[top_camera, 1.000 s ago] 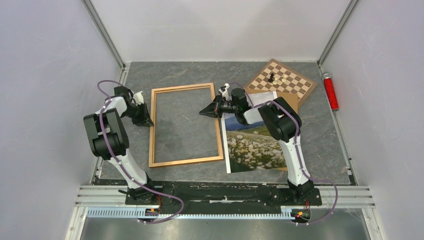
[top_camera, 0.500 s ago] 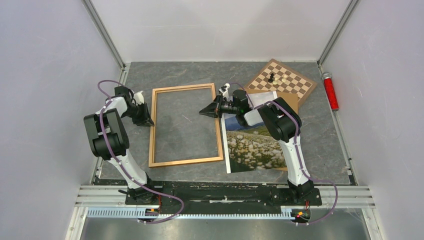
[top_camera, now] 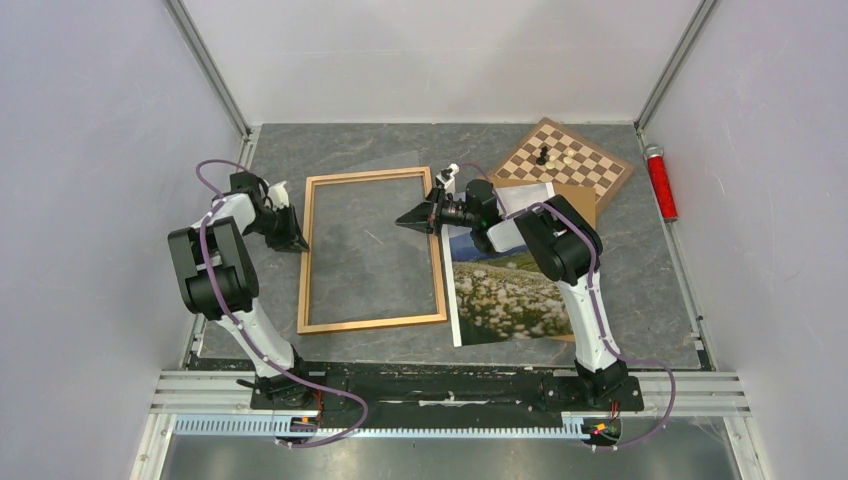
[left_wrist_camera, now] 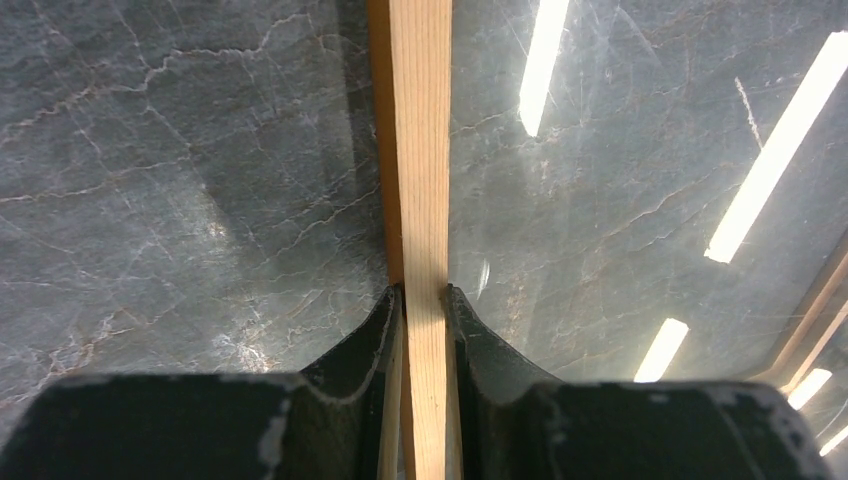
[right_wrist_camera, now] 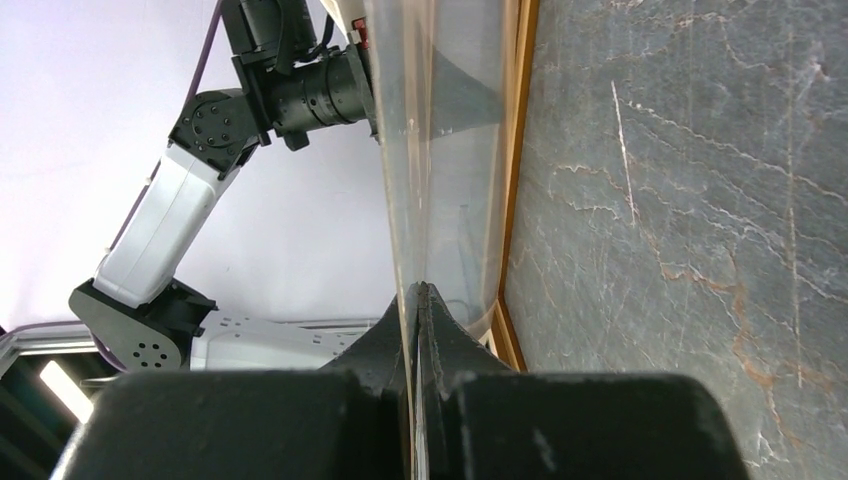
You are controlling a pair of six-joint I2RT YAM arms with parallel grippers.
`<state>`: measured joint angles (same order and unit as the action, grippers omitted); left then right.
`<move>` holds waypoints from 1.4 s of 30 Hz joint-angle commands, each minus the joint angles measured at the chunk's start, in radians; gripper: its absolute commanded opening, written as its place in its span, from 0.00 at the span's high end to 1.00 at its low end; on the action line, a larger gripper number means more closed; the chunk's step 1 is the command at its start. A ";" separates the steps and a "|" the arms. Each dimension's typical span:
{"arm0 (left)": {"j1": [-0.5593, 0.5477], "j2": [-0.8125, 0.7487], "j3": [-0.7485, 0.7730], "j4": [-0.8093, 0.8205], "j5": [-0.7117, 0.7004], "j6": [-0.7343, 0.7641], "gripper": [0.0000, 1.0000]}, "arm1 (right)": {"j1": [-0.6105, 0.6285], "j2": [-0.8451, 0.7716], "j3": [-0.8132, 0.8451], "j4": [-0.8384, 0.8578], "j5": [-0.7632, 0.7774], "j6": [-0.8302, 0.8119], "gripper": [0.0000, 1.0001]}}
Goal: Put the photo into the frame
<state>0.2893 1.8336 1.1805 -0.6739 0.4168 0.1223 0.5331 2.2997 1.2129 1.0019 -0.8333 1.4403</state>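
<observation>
The photo (top_camera: 510, 295) is a rectangular paper print lying flat, picture side up, with a white-flowered meadow under blue hills. It sits just right of the frame (top_camera: 372, 322), its long left edge close alongside the frame's right rail, outside the opening. Its far end is partly hidden under the right arm. It rests on a plain brown board (top_camera: 573, 203) that shows past its far right corner. The frame is thin, light wood with a straight grain, rectangular, and flat on the table (top_camera: 640, 270), a grey surface veined like stone. The left gripper (left_wrist_camera: 423, 292) has its black fingers drawn in on the frame's left rail, one on each side, touching the wood. The right gripper (right_wrist_camera: 418, 288) has its fingers pressed together on the edge of a thin clear pane (right_wrist_camera: 440, 150), above the far part of the frame's right rail. The pane slopes down from that grip, and the left arm shows through it. Inside the left rail the glossy surface reflects strip lights. Bare table lies between the frame's far rail and the back wall, and in a strip right of the photo. A brown-and-cream chessboard (top_camera: 575, 165), set diagonally with a few pieces (top_camera: 543, 155) on it, sits just beyond the board. A red cylinder (top_camera: 660, 182) lies by the right wall.
</observation>
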 commanded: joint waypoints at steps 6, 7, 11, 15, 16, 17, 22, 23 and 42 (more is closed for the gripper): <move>-0.021 0.002 -0.023 0.078 -0.004 -0.047 0.90 | 0.018 -0.008 0.002 0.101 -0.034 0.034 1.00; -0.021 0.003 -0.024 0.077 -0.004 -0.048 0.90 | 0.017 -0.007 0.001 0.103 -0.033 0.035 1.00; -0.022 0.001 -0.027 0.079 -0.004 -0.047 0.90 | 0.018 -0.002 0.002 0.101 -0.030 0.032 1.00; -0.021 -0.002 -0.028 0.078 -0.002 -0.048 0.90 | 0.018 0.004 -0.002 0.093 -0.020 0.026 1.00; -0.021 -0.003 -0.030 0.078 -0.001 -0.048 0.90 | 0.017 0.004 -0.004 0.089 -0.020 0.025 1.00; -0.021 -0.004 -0.030 0.077 -0.001 -0.046 0.90 | 0.017 0.006 -0.008 0.085 -0.016 0.021 1.00; -0.021 -0.011 -0.035 0.076 -0.004 -0.040 0.90 | 0.014 0.016 0.001 0.014 -0.015 -0.032 1.00; -0.022 -0.011 -0.035 0.074 -0.004 -0.040 0.90 | 0.013 0.017 0.006 -0.009 -0.014 -0.048 1.00; -0.023 -0.022 -0.045 0.070 -0.015 -0.026 0.90 | -0.003 0.012 0.020 -0.239 0.009 -0.177 1.00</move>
<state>0.2882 1.8183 1.1606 -0.6506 0.4160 0.1196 0.5179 2.3054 1.2129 0.8181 -0.8265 1.3132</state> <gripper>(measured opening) 0.240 0.006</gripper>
